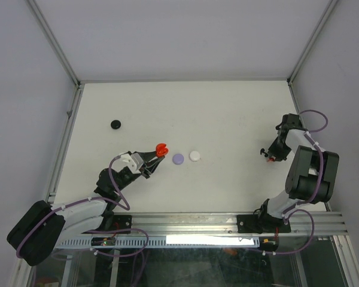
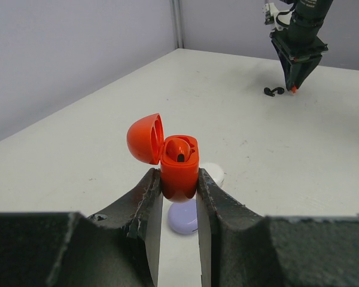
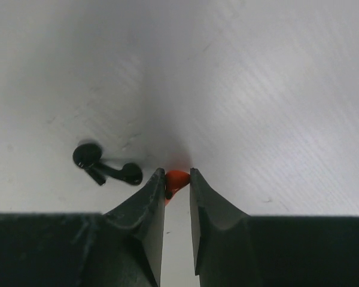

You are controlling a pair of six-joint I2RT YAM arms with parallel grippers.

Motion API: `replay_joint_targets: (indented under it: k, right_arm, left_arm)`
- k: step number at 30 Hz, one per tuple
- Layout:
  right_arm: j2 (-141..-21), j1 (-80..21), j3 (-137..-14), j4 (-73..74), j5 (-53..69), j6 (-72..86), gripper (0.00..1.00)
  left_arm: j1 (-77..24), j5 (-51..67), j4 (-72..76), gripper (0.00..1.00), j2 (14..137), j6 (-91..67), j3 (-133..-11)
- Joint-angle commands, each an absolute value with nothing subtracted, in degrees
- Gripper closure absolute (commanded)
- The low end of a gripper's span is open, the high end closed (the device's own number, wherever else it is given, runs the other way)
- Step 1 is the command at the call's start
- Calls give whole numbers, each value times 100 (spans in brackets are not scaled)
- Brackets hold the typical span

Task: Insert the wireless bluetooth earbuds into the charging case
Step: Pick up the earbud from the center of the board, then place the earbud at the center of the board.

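Charging case (image 2: 179, 156), orange, lid (image 2: 146, 139) flipped open, upright and clamped in my left gripper (image 2: 179, 179), off the table (image 1: 227, 113). Left wrist view shows something dark in one slot; the top view only gives an orange blob (image 1: 161, 149). Black earbuds (image 3: 107, 164) lie together on the table far right, just beside my right gripper (image 3: 178, 177). Its fingers are pinched on a small orange piece (image 3: 177, 178); can't tell what it is. Only the right wrist view shows that clearly. Purple disc (image 1: 178, 159) and white disc (image 1: 195, 155) sit just past the case. Black disc (image 1: 115, 124) is well apart, far left, seen from the top only.
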State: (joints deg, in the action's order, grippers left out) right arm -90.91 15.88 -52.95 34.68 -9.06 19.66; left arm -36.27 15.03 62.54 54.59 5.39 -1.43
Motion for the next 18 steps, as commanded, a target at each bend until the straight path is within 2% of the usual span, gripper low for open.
replay_joint_targets:
  k: [1, 9, 18]
  right_arm:
    - [-8610, 1141, -5051, 3507, -669, 2103, 83]
    - [-8236, -234, -4833, 3568, -655, 2413, 84]
    - [-8873, -1791, -5327, 3906, -948, 2391, 83]
  left_arm:
    - [-3577, 1537, 6656, 100, 5467, 557, -62]
    - [-3577, 1585, 6779, 100, 5432, 437, -39]
    - [-3573, 1674, 6806, 100, 5421, 306, -36]
